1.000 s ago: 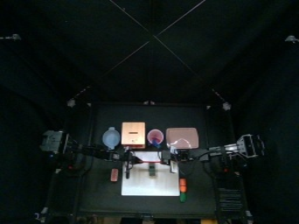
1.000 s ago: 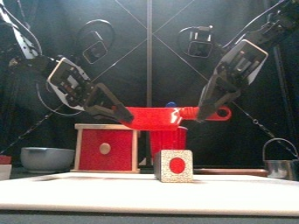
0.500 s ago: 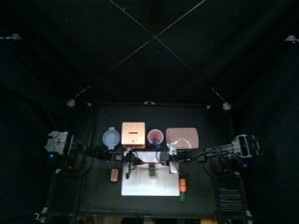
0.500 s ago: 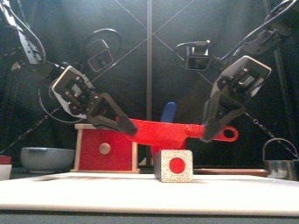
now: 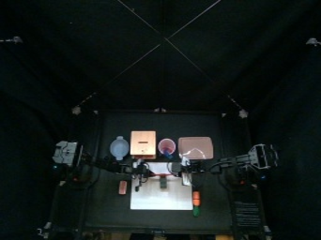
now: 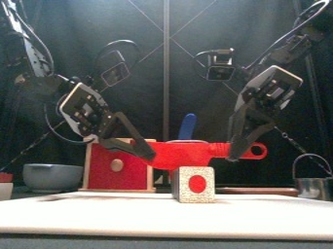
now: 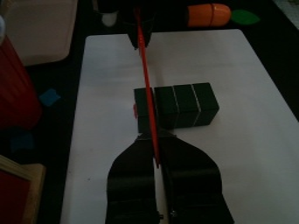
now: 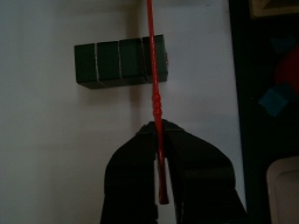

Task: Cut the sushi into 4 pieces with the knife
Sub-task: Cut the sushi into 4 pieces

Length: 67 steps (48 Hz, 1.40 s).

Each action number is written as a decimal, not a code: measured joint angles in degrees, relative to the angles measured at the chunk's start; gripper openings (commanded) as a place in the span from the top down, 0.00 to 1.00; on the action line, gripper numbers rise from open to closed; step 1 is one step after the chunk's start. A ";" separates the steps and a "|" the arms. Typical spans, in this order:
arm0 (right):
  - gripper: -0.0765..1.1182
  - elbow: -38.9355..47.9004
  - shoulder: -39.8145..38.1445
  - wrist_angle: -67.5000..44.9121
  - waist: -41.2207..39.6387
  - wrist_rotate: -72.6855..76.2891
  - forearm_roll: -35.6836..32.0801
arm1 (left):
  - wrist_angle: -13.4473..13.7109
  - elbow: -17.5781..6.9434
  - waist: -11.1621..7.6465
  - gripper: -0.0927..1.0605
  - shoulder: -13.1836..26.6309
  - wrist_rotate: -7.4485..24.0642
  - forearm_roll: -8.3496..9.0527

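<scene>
Front view shows sushi roll [image 6: 196,184] end-on; left gripper [image 6: 139,149], right gripper [image 6: 239,150] pinch red knife [image 6: 193,151]

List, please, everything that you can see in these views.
sushi roll: one, dark green, on the board under the knife.
red knife: one, red, level above the roll.
white cutting board: one, white, front middle.
red cup: one, red, back middle, holds blue knife.
wooden box: one, pale, red drawer front, back left.
bowl: one, blue-grey, left of the box.
pink tray: one, pink, back right.
metal pail: one, grey, far right.
orange toy, green toy: one each, right of the board.
left gripper, right gripper: two, black, shut on the knife's ends.
</scene>
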 measured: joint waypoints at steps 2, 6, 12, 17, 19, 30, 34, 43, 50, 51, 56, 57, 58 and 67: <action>0.89 0.00 0.00 0.00 0.00 0.00 0.09 | -0.09 -0.09 0.00 0.69 0.18 -0.09 0.00; 0.89 0.00 0.18 0.00 0.00 0.00 0.09 | -0.35 -0.09 -0.09 0.69 0.62 -0.26 0.00; 0.89 0.00 0.35 0.00 0.00 0.00 0.18 | -0.44 -0.09 -0.26 0.69 1.05 -0.26 -0.09; 0.89 -0.18 0.53 0.00 0.00 0.00 0.26 | -0.44 -0.09 -0.53 0.69 1.14 -0.26 -0.09; 0.89 -0.18 0.62 0.00 0.00 0.00 0.35 | -0.35 -0.09 -0.62 0.69 1.14 -0.26 -0.09; 0.89 -0.26 0.79 0.00 0.26 0.00 0.35 | -0.44 -0.09 -1.32 0.69 1.23 -0.35 -0.09; 0.89 -0.26 0.79 0.00 0.53 0.00 0.62 | -0.44 -0.09 -1.67 0.69 1.23 -0.35 -0.18; 0.89 -0.26 0.88 0.00 0.97 0.09 1.05 | -0.44 -0.09 -2.02 0.69 1.23 -0.53 -0.18; 0.89 -0.35 0.88 0.00 1.05 0.00 1.05 | -0.44 -0.09 -2.02 0.69 1.23 -0.44 -0.18; 0.89 -0.35 0.97 0.00 1.05 0.00 1.05 | -0.44 -0.09 -2.02 0.69 1.14 -0.44 -0.09; 0.89 -0.62 0.97 0.00 1.05 0.00 0.97 | -0.18 -0.09 -2.11 0.69 0.44 -0.35 -0.18; 0.89 -0.62 1.05 0.00 1.05 0.00 0.88 | -0.09 -0.09 -2.11 0.69 0.18 -0.26 -0.18; 0.89 -0.79 1.05 0.00 1.05 0.00 0.79 | -0.09 -0.09 -2.11 0.69 -0.09 -0.35 -0.18; 0.89 -0.97 1.14 0.00 1.41 0.00 0.62 | 0.18 0.26 -2.46 0.69 -1.93 -0.26 -0.09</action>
